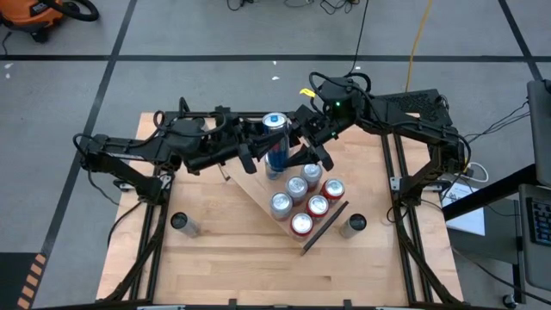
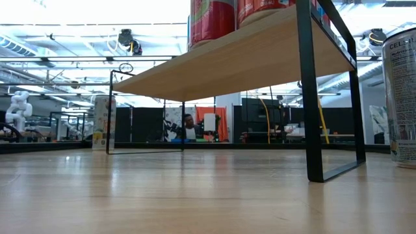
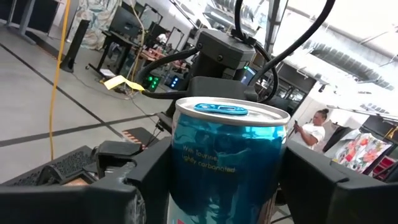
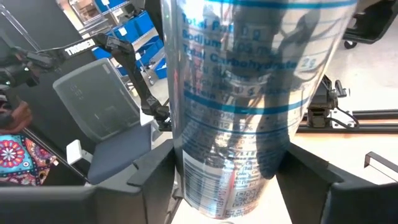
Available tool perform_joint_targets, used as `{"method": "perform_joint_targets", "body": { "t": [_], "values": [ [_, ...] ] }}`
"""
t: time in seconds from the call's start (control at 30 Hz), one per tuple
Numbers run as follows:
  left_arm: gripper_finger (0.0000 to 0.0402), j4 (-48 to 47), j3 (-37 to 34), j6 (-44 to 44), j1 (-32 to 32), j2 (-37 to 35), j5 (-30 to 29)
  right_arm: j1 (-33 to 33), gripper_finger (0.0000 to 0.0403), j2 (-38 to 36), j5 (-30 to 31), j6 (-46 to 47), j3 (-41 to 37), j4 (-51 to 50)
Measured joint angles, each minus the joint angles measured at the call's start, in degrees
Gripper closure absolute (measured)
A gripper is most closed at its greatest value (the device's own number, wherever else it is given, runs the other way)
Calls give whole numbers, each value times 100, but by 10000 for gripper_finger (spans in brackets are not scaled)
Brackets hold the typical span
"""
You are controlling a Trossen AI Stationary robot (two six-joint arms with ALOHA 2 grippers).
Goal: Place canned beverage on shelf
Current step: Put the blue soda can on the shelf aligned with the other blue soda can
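Observation:
A tall blue can (image 1: pixel 275 142) stands upright in the air over the far left end of the shelf (image 1: pixel 258 185), a light-wood board with black rails. My left gripper (image 1: pixel 261 153) comes at the can from the table's left and my right gripper (image 1: pixel 299 148) from the right. Both are shut on it. In the left wrist view the can's blue top (image 3: pixel 229 111) shows between the fingers. The right wrist view shows its printed wall (image 4: pixel 239 93). Several silver-topped and red cans (image 1: pixel 308 200) stand on the shelf. My left gripper pinches the can's side wall (image 3: pixel 180 186) below the rim between its two fingers (image 3: pixel 152 180), which reach in level from the table's left. The can stands upright between them. My right gripper pinches the can's lower wall (image 4: pixel 186 180) between its two fingers (image 4: pixel 149 180). They come from the table's right and far side, nearly level. The can stays upright.
One loose can (image 1: pixel 179 223) stands on the tabletop at the near left and another (image 1: pixel 353 224) at the near right, beside the shelf's black rail (image 1: pixel 325 228). In the low view the shelf's underside (image 2: pixel 227 62) and legs (image 2: pixel 311 97) fill the middle.

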Motion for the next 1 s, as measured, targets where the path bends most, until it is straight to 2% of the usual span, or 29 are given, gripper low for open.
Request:
{"method": "perform_joint_targets", "body": {
  "t": [0.27,0.43,0.63,0.77,1.0],
  "values": [
    [160,72,-9,101,-13,0,-2,0,141,-39,-41,92,0,-83],
    [160,623,-11,502,-52,9,-3,0,124,-98,-181,58,8,-28],
    [160,1156,-11,891,-48,0,-57,44,119,-85,-179,-62,2,93],
    [161,1298,-8,1032,-46,22,-75,42,119,-85,103,45,0,517],
    [161,1501,-4,1204,-48,224,-81,42,123,-85,149,107,0,774]
  ]
}}
